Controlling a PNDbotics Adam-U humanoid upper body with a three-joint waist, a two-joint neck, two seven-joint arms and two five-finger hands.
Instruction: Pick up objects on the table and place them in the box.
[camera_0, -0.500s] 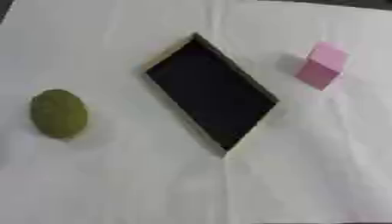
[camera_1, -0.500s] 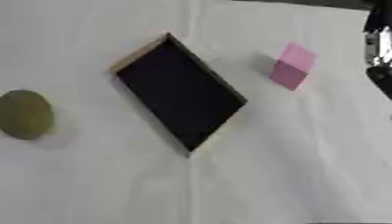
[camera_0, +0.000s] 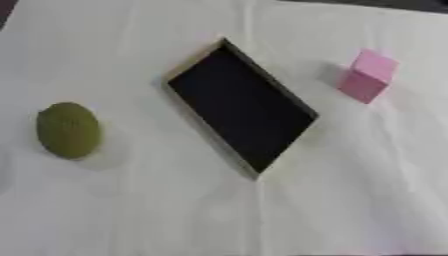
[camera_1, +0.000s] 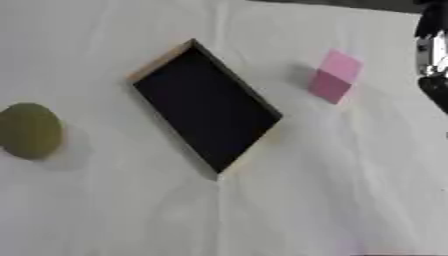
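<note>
Here we look down on a white cloth-covered table (camera_0: 131, 215). The dark box (camera_0: 241, 106) sits askew mid-table, a pink cube (camera_0: 367, 76) right, a green round object (camera_0: 67, 130) left. Our right arm (camera_1: 433, 55) edges in; its fingers we cannot tell. No writing shows.

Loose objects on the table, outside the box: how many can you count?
2. An olive-green round object lies left of the box; a pink cube stands to its right. The box's dark inside shows nothing.
</note>
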